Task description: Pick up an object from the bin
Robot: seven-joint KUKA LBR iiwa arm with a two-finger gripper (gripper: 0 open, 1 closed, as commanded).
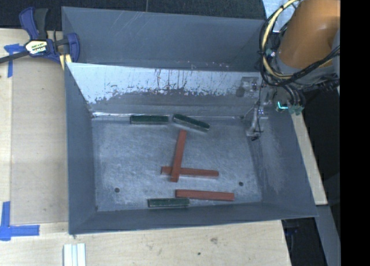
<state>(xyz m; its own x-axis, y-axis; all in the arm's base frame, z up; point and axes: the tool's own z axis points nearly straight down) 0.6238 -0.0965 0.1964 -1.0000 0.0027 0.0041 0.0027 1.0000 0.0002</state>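
Nearest the viewer, in front of the long red stick (180, 154) lying mid-floor in the bin (81, 143), a near green stick (167, 203) and a near red stick (205, 195) lie along the front wall. A crossing red stick (199, 173) touches the long red stick's near end. Beyond the long red stick a tilted green stick (192, 122) and a flat green stick (149, 119) lie by the far wall, and well to its right the gripper (253, 133) hangs over bare floor; whether its fingers are wide or narrow cannot be told. Nothing looks picked yet, so the step in hand is likely the approach, and the next move calls for travel left to the tilted green stick, the closest one, and squaring up across its narrow width.
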